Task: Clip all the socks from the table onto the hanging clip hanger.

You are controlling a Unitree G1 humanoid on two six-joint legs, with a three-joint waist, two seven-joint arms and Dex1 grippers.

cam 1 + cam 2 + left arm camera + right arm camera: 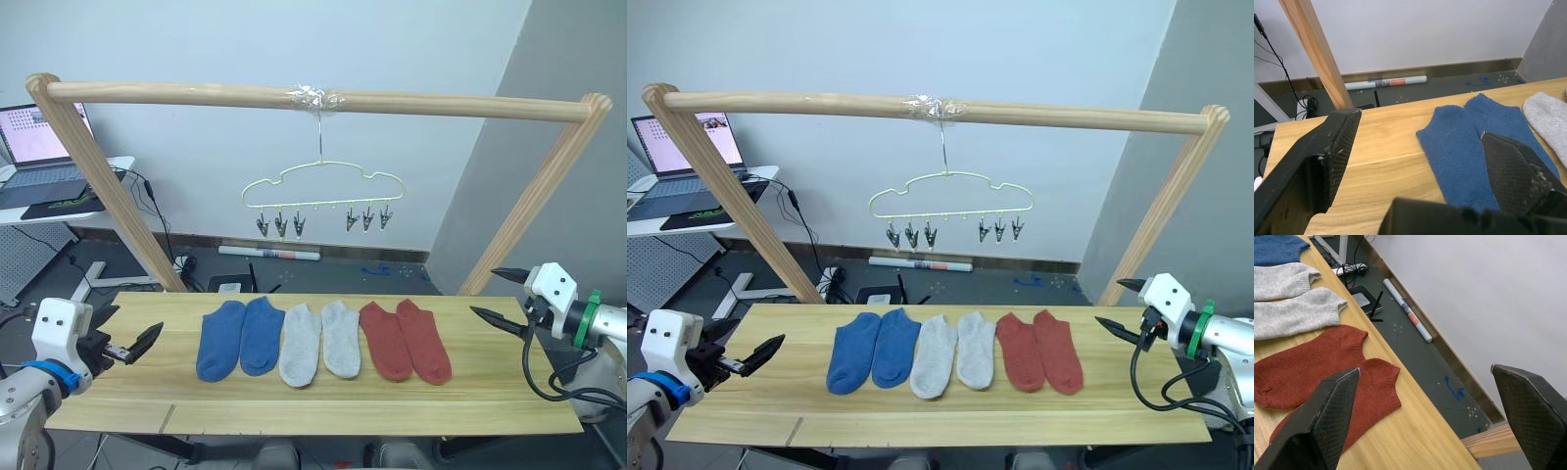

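Evidently your left gripper (137, 345) stood spread and empty, nearest the blue socks (239, 337) lying lengthwise away from you on the table (323, 403); your right gripper (501, 297), likewise spread, flanked the red pair (405, 340).

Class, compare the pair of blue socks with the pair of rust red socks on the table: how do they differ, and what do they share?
The blue socks are blue; the rust red socks are rust red. The blue socks lie at the row's left end, nearest the left gripper; the rust red socks lie at its right end, nearest the right gripper. Both pairs lie flat side by side on the table, flanking the grey socks, and are unclipped.
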